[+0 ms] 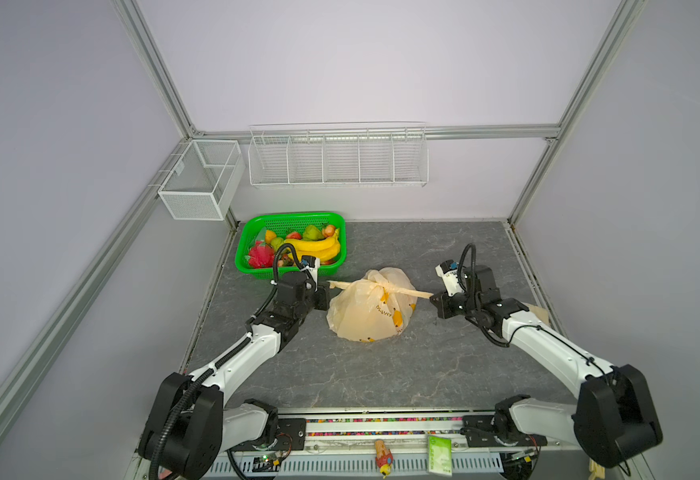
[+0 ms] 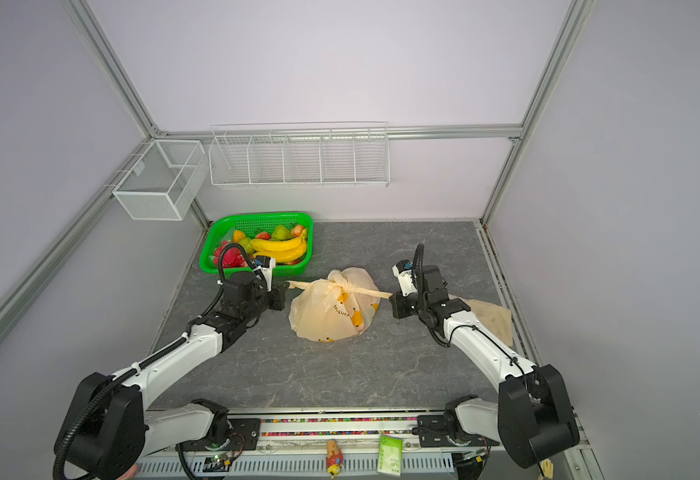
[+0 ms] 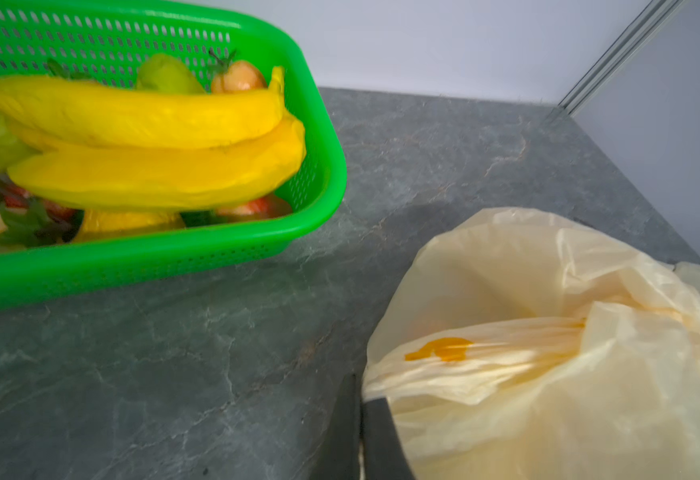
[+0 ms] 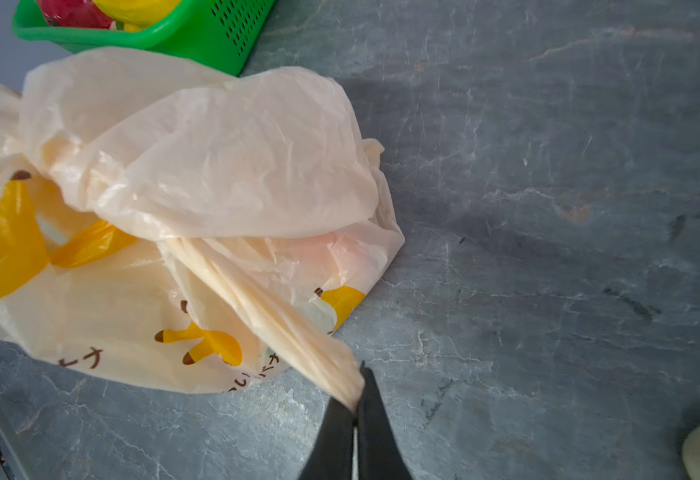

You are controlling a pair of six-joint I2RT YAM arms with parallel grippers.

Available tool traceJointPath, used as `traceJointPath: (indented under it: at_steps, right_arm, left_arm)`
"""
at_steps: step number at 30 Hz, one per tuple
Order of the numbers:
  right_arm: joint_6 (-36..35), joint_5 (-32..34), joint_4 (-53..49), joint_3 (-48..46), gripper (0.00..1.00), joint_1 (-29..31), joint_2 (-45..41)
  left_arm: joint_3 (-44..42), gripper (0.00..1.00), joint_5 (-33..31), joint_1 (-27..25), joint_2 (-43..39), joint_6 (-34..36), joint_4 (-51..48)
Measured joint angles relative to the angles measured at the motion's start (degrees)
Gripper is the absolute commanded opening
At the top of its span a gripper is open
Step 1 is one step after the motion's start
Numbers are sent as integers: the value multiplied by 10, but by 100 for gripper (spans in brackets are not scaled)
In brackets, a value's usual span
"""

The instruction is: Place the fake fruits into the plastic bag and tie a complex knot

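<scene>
1. The plastic bag [image 1: 364,320] [image 2: 323,320] sits bulged on the table between the two grippers, nearer the middle than the basket. What is inside cannot be made out through the film.
2. The knot [image 1: 384,286] [image 2: 342,286] sits on top of the bag. Two tails run out of it in opposite directions: the left tail [image 1: 348,284] and the right tail [image 1: 412,292].
3. The right gripper [image 1: 433,297] [image 4: 358,390] is fully closed, pinching the end of the right tail. The tail is drawn taut from knot to jaws.
4. The left gripper [image 1: 326,293] [image 3: 360,399] is also closed. The left tail runs straight to its jaws and appears clamped there.
5. Both grippers stand just beside the bag, one on each side, level with the knot.
6. The fake fruits [image 1: 298,245] lie in a green basket [image 1: 294,217] at the far left of the table, behind the left gripper and apart from the bag. A banana bunch [image 3: 153,145] lies on top; a dragon fruit [image 1: 261,255] and a pear [image 1: 313,233] show beside it.
7. The table [image 1: 381,374] is grey with marble veining. Pale walls in an aluminium frame enclose it.
8. Count: one bag, one knot, two tails, two grippers, one basket. There are two white wire racks: a mesh box [image 1: 198,183] on the left wall and a five-compartment rack [image 1: 337,158] on the back wall. One cream flat item [image 2: 493,316] lies by the right arm.
</scene>
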Motion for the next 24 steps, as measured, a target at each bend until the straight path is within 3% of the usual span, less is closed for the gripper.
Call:
traceJointPath:
  at_steps: [8, 18, 20, 21, 24]
  right_arm:
    - [9, -5, 1, 2, 7, -8, -26]
    - [15, -15, 7, -18, 7, -22, -11]
    - [14, -12, 3, -16, 18, -21, -18]
    - [14, -6, -1, -14, 25, -20, -22]
    - [10, 14, -25, -7, 42, -21, -38]
  left_arm:
    - [2, 0, 2, 0, -43, -17, -3]
    - [-10, 0, 28, 1, -24, -26, -2]
    - [-10, 0, 39, 3, -30, -28, 3]
    - [-10, 14, 40, 5, -34, -30, 7]
    - [-10, 35, 40, 19, -46, -32, 13]
